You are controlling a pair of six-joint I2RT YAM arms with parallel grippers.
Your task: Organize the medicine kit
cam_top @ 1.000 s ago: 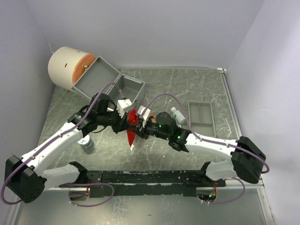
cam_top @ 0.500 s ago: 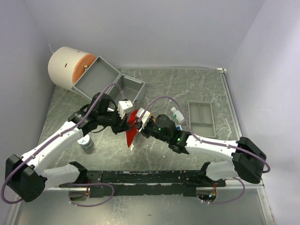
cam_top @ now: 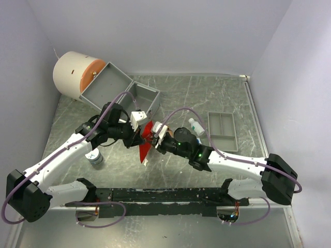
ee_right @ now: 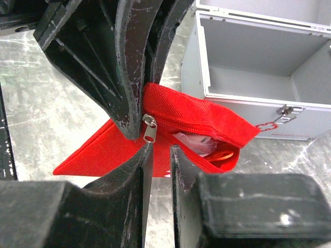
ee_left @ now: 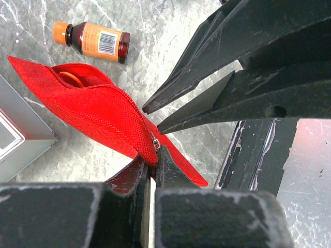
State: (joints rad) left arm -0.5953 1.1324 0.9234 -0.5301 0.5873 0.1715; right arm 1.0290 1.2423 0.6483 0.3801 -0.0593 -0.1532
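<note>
**Holding the Red Pouch by Its Zipper Edge**

The left claw (ee_left: 152, 159) is clenched tight on the top edge of the red pouch (ee_left: 98, 111), right next to the zipper pull (ee_right: 149, 127). The pouch hangs from that claw over the middle of the table (cam_top: 207, 98), with one end pointing down. Its mouth is partly open. Something orange and something pale show inside.

The right claw (ee_right: 160, 155) comes in from the other side, and its tips are just beside the zipper pull. Its two fingers (ee_right: 137, 175) are close together with a thin gap, and red cloth shows in that gap. I cannot tell if this claw is pinching the cloth or only sitting next to it.

The grey case (cam_top: 121, 90) stands open just behind the pouch. A brown bottle (ee_left: 95, 42) with an orange cap lies on its side on the table near the pouch. A white bottle (cam_top: 195, 126) sits beside the grey tray (cam_top: 222, 125) on the right. A small jar (cam_top: 94, 157) stands by the left arm. A round white drum (cam_top: 72, 75) sits in the far left corner, against the case.
</note>
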